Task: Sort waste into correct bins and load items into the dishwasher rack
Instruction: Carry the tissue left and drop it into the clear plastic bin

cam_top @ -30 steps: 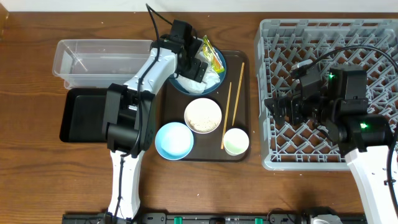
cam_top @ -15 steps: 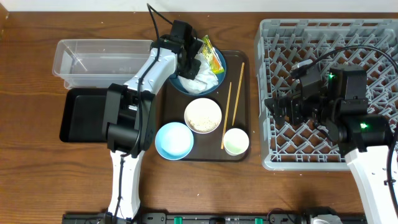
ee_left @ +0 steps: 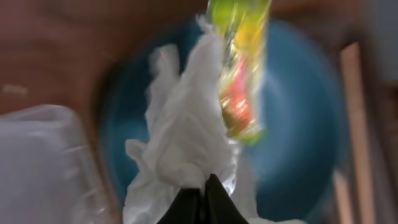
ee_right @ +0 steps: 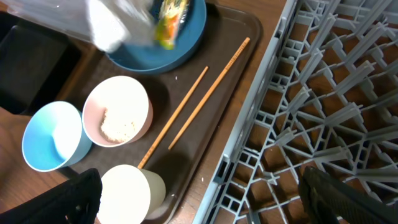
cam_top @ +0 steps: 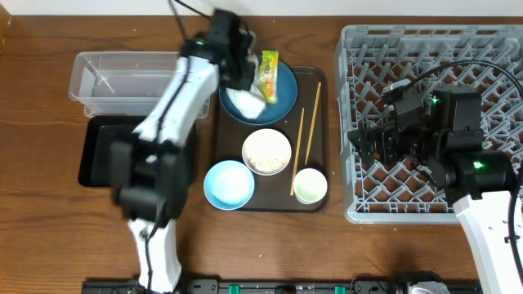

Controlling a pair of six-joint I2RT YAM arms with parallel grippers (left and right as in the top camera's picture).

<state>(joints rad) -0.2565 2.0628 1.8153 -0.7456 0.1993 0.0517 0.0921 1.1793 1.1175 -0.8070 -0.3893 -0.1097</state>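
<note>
Change: left gripper (ee_left: pixel 200 200), spread over the dark blue bowl (cam_top: pixel 282 96) a second ago, is now pressed together on the white napkin (ee_left: pixel 186 143). The arm is blurred, swinging toward the overhead frame's upper left. The napkin hangs from the fingertips, still over the bowl. The yellow-green wrapper (ee_left: pixel 239 74) rides beside it; stuck or loose, cannot tell.

Judgement: pick made; drop into clear tub (cam_top: pixel 122 77) or black tray (cam_top: pixel 102 151) is next.

Right gripper (cam_top: pixel 372 143) is spread wide, idle over the rack (cam_top: pixel 490 49) at right.

Surface: brown wood table (cam_top: pixel 49 229). Room out of view.
</note>
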